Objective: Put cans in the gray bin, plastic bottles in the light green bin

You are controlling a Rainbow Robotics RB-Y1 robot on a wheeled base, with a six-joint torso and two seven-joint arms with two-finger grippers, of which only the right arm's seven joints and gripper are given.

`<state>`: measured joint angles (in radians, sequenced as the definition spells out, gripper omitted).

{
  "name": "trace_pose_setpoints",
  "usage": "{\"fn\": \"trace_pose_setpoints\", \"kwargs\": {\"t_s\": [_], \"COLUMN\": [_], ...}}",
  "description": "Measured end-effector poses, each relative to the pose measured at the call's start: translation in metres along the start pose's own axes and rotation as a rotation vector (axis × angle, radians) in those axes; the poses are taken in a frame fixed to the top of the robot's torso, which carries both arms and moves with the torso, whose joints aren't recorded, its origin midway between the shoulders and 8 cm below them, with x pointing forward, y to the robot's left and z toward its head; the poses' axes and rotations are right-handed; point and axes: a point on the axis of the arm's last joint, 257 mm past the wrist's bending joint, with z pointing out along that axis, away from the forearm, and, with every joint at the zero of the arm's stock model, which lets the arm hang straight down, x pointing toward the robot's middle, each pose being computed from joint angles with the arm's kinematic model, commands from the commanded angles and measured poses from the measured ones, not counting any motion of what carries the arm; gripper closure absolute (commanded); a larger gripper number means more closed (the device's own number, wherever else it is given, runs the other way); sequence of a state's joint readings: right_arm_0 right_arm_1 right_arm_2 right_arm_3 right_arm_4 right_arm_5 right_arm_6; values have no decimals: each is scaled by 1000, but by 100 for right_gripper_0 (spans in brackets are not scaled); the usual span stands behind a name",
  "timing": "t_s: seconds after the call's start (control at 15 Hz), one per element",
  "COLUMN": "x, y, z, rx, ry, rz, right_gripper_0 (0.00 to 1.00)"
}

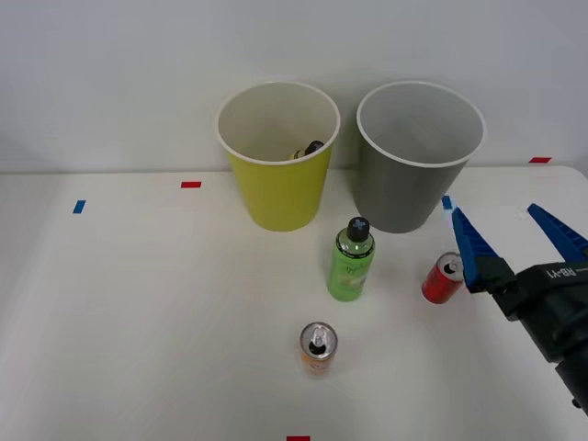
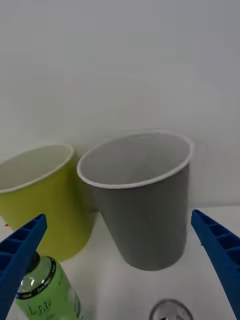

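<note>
My right gripper (image 1: 501,219) hangs open at the table's right side, just right of and above the red can (image 1: 442,278); the can's silver top (image 2: 170,310) lies between its blue fingers (image 2: 20,255) in the wrist view. The orange can (image 1: 318,347) stands near the front centre. A green plastic bottle (image 1: 351,261) with a dark cap stands upright in front of the bins, and also appears as the green bottle (image 2: 45,292) at the wrist view's corner. A dark-capped bottle (image 1: 309,150) lies inside the light green bin (image 1: 278,188). The gray bin (image 1: 410,188) stands right of it.
Red tape marks (image 1: 190,185) and two blue ones (image 1: 79,207) lie on the white table. Both bins stand at the back against a pale wall. Open table surface stretches to the left.
</note>
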<state>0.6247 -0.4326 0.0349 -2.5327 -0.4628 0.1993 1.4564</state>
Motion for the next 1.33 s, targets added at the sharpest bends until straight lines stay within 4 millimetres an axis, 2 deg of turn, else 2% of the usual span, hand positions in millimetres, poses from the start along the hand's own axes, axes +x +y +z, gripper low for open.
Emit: {"fn": "trace_pose_setpoints", "kwargs": {"t_s": [0.4, 0.67, 0.93, 1.13, 1.33], "x": [42, 75, 87, 105, 132], "y": [-32, -40, -51, -72, -90], "z": [-44, -76, -98, -110, -127], "rx": [125, 216, 308, 379, 468], "ry": [110, 188, 205, 156, 123], "rz": [-9, 3, -13, -30, -33], "right_gripper_0": [0, 0, 0, 0, 0]}}
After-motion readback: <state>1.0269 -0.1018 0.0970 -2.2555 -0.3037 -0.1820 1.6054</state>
